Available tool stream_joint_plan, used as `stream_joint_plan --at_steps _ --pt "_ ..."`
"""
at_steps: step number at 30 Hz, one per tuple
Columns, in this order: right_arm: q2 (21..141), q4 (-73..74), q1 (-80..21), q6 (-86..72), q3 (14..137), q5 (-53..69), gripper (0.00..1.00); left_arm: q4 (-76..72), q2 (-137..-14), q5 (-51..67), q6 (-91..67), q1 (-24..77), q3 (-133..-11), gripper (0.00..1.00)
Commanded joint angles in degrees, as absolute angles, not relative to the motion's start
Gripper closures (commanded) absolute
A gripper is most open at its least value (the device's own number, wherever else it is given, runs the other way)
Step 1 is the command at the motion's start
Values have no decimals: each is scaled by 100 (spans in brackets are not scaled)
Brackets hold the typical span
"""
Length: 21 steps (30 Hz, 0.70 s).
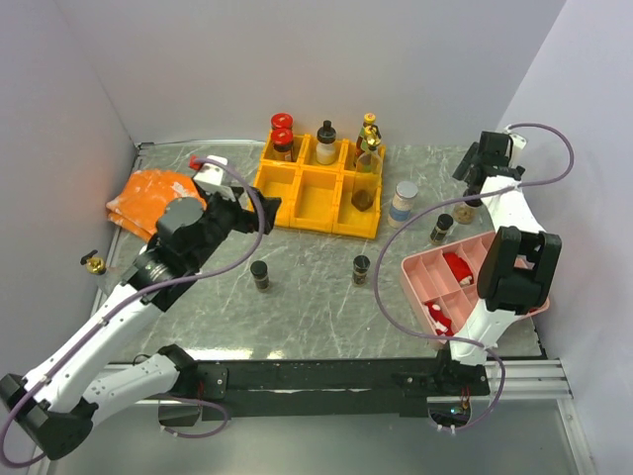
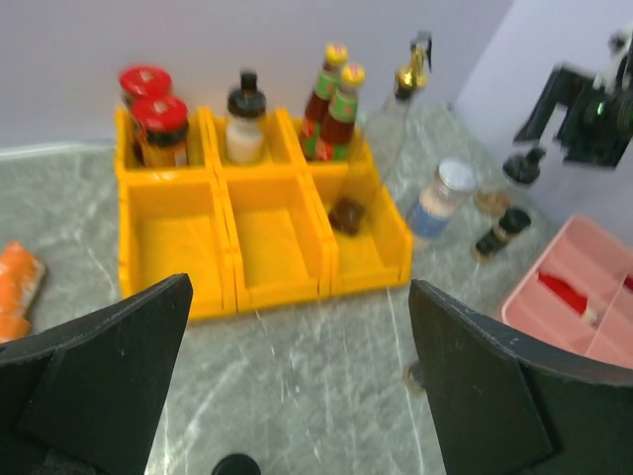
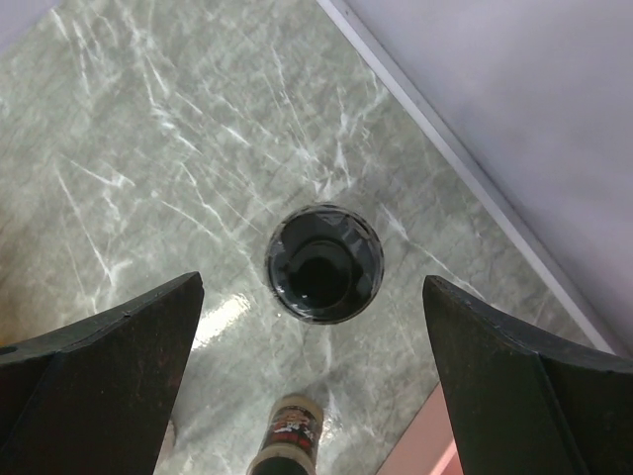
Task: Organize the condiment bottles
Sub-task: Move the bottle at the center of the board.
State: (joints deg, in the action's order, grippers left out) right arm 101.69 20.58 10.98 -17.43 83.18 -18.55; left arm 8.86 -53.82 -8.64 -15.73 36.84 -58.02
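Observation:
Yellow bins point(image 1: 316, 188) hold two red-capped jars point(image 1: 282, 134), a black-capped bottle point(image 1: 326, 143), two yellow-green-capped bottles point(image 1: 368, 129) and a tall clear bottle point(image 1: 368, 163). Two small dark jars point(image 1: 260, 274) point(image 1: 361, 269) stand on the table, and a silver-capped jar point(image 1: 403, 201) and a black-capped bottle point(image 1: 441, 228) stand right of the bins. My left gripper point(image 2: 299, 297) is open and empty, facing the bins point(image 2: 257, 237). My right gripper point(image 3: 312, 287) hangs open above a black-capped jar point(image 3: 324, 262).
An orange cloth point(image 1: 148, 198) lies at the back left. Near it a gold-capped bottle point(image 1: 94, 262) sits at the table's left edge. A pink divided tray point(image 1: 465, 282) with red and white packets stands at the right. Walls close in the back and both sides.

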Motion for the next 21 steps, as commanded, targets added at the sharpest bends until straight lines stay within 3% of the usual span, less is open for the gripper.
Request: stream_joint_plan --at_steps 1,6,11,12,13,16,21 --pt "10309 2198 1248 -1881 8578 -1548 0 501 -5247 -1362 -1389 3718 -5844 4" --pt "10747 2153 1388 -1872 8551 -1055 1 510 -5230 -1126 -1485 3709 -5862 3" --pt "10872 1978 1415 -1749 8394 -1160 11 606 -5221 -1151 -1477 3718 -5915 4" --pt "10872 1969 1424 -1740 8385 -1212 14 589 -5212 -1082 -1477 3709 -5915 4" --pt "10855 1917 1424 -1705 8385 -1256 27 606 -5221 -1046 -1477 3718 -5915 4" --pt "10609 1628 1433 -1600 8131 -1362 50 633 -5264 -1046 -1468 3718 -5941 4" --pt "9933 1415 1380 -1529 7963 -1389 59 668 -5221 -1177 -1477 3709 -5968 3"
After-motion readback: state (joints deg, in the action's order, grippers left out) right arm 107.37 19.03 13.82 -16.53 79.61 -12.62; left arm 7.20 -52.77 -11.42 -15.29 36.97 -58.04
